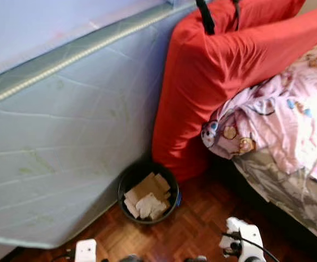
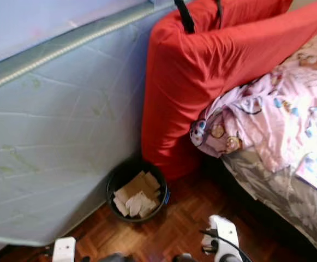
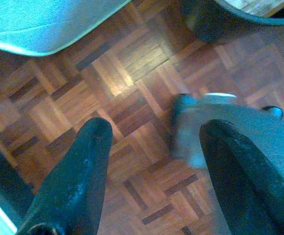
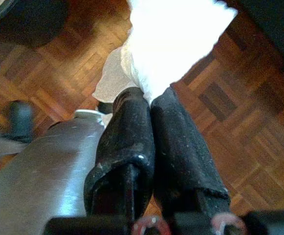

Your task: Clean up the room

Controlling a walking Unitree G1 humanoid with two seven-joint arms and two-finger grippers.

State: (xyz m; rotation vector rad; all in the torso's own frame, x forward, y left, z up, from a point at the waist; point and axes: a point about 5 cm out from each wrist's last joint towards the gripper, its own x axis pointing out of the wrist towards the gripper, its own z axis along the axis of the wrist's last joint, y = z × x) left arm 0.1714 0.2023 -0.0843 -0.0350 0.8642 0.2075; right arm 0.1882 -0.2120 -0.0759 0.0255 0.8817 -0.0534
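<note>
One crumpled white tissue (image 4: 173, 46) hangs pinched between the right gripper (image 4: 151, 105)'s closed fingers, the round black wastebasket (image 1: 126, 185) lying ahead and leftward, while the left gripper (image 3: 154, 139) is spread, empty.

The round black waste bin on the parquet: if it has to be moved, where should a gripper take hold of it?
Grip the round black waste bin by its open rim on the side towards the robot, coming from above. The upright light blue mattress and red bedding crowd its far side, and crumpled paper fills the middle.
</note>
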